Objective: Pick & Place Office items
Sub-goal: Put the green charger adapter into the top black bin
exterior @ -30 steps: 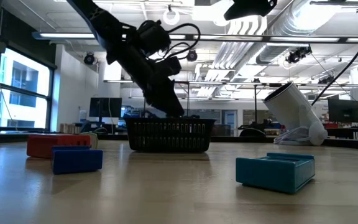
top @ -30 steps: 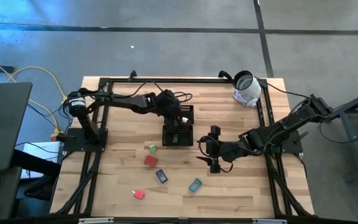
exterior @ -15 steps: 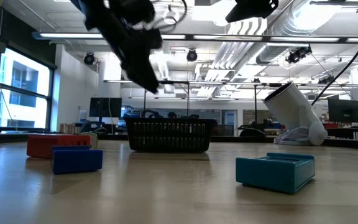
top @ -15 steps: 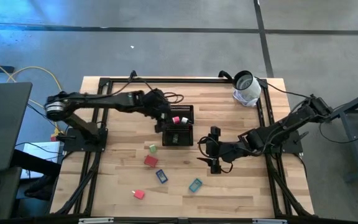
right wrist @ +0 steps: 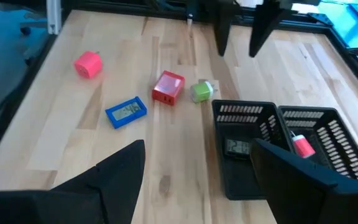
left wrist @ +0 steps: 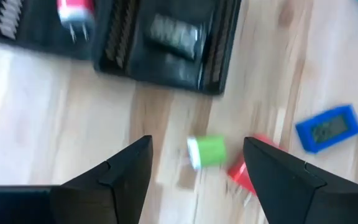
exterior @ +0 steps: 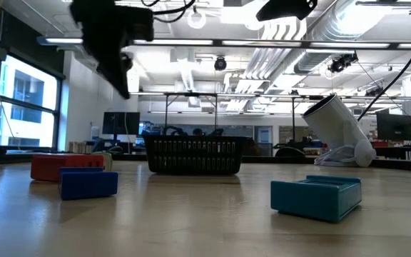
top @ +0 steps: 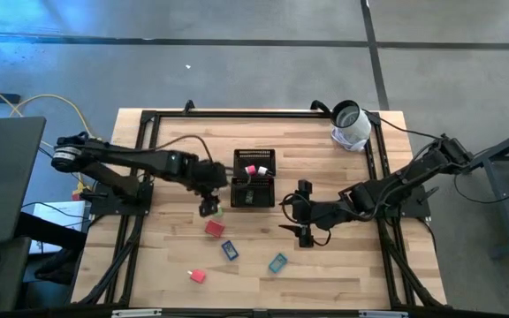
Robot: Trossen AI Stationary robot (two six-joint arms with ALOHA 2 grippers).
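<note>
My left gripper (top: 208, 207) (left wrist: 197, 146) hangs open above the green piece (left wrist: 207, 151) (right wrist: 201, 91), its fingers on either side of it in the left wrist view and clear of it. The green piece lies on the table beside a red piece (top: 214, 229). A blue piece (top: 229, 250), a teal one (top: 277, 262) and a pink-red one (top: 198, 276) lie nearer the front. In the black tray (top: 256, 155), a red-and-white piece (top: 253, 170) lies in the far compartment and a black one (right wrist: 236, 147) in the near one. My right gripper (top: 284, 213) waits open to the tray's right.
A white-and-grey roll (top: 350, 125) lies tilted at the far right corner. Black frame rails (top: 140, 221) run along the table's left, right and far sides. Bare wood lies between the loose pieces and the front edge.
My left gripper has risen out of the tray's far compartment and swung toward the table's left, then toward the near edge. It has tipped more steeply down and now hangs over the green piece, open throughout.
</note>
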